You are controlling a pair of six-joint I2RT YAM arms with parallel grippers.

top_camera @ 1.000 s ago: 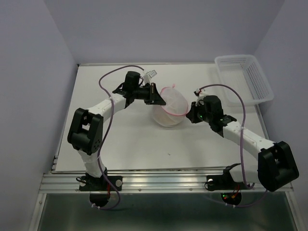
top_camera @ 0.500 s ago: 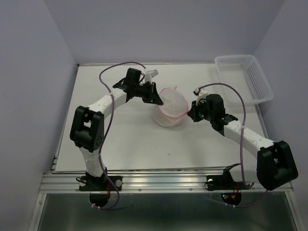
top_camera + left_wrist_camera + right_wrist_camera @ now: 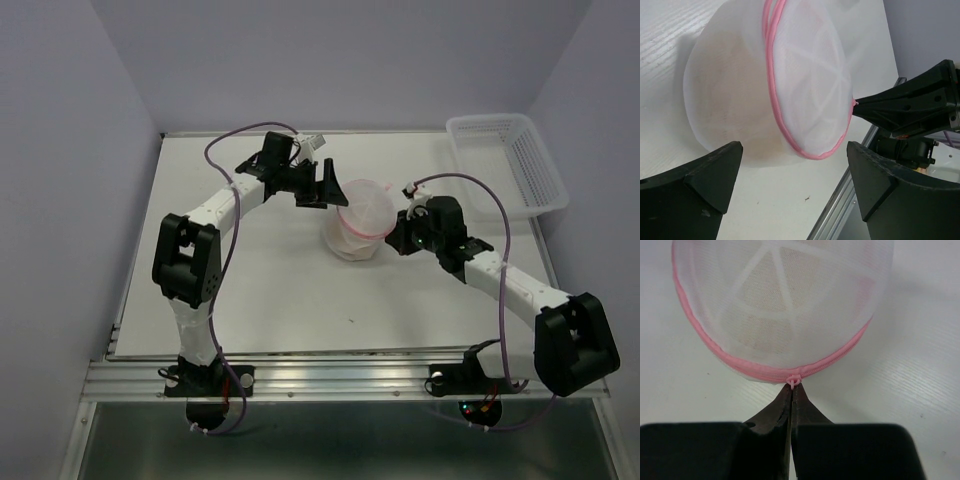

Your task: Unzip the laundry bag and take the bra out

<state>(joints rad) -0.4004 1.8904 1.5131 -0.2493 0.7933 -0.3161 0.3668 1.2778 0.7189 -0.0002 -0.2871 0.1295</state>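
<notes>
The laundry bag point(image 3: 358, 222) stands on the white table point(image 3: 260, 290) a little toward 1 o'clock from the table's middle, its translucent mesh domed up and its pink zipper rim point(image 3: 740, 367) running round it. In the right wrist view the rim reads as one closed band on both sides of the small pink zipper pull point(image 3: 795, 380), which hangs at the bag's 6 o'clock. The right gripper point(image 3: 791, 388) has its two black fingers pressed together on that pull, pinching it; from above, this gripper point(image 3: 396, 238) lies at the bag's 4 o'clock. The left gripper point(image 3: 328, 188) is at the bag's 10 o'clock, near its upper edge. In its own camera the left gripper point(image 3: 792, 145) has its fingers point(image 3: 715, 170) spread wide, holding nothing, with the bag ahead of them and apart from both. A faint peach tone inside the mesh marks the bra point(image 3: 762, 337), shut within the bag; its shape is too blurred by the mesh to tell. White stiffening ribs point(image 3: 825, 75) fan across the round face of the pouch. A white lattice basket point(image 3: 510, 160) sits at the table's 2 o'clock corner, well apart from the bag. Purple cables point(image 3: 240, 145) loop over each arm.
</notes>
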